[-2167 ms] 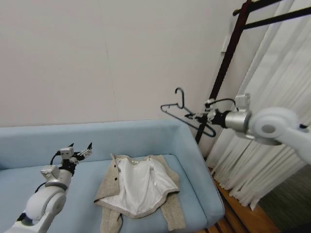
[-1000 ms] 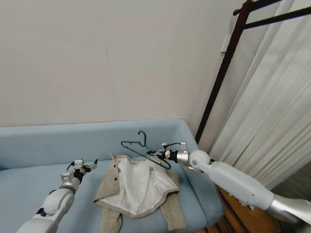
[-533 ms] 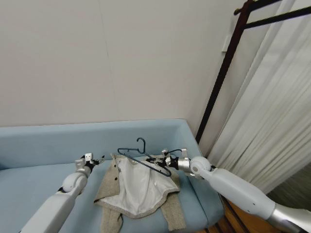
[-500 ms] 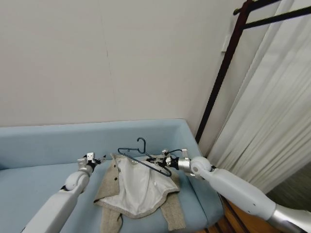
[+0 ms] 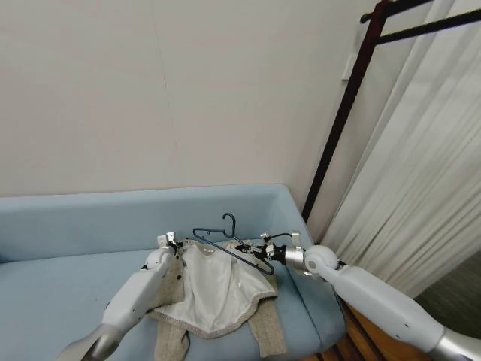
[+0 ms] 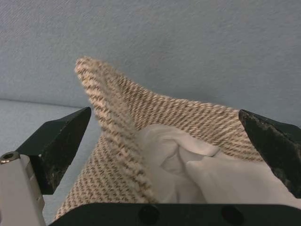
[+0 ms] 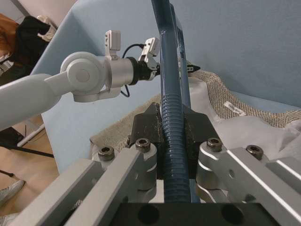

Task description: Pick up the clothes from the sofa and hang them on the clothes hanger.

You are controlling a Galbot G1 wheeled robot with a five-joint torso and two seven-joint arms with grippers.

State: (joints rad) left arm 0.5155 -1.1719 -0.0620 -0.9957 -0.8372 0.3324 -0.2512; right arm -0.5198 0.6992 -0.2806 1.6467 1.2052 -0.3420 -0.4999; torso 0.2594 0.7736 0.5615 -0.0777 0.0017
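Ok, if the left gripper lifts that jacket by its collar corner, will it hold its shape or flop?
Probably flops: the jacket lies crumpled flat on the sofa, lining bunched in soft folds. The woven collar between the left gripper's open fingers stands up a bit, so likely thick and grippy, not slippery. Sleeves would probably dangle.

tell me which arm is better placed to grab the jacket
Left. The left gripper is open, one finger on each side of the jacket edge. The right gripper is shut on the hanger, so it is probably not free.
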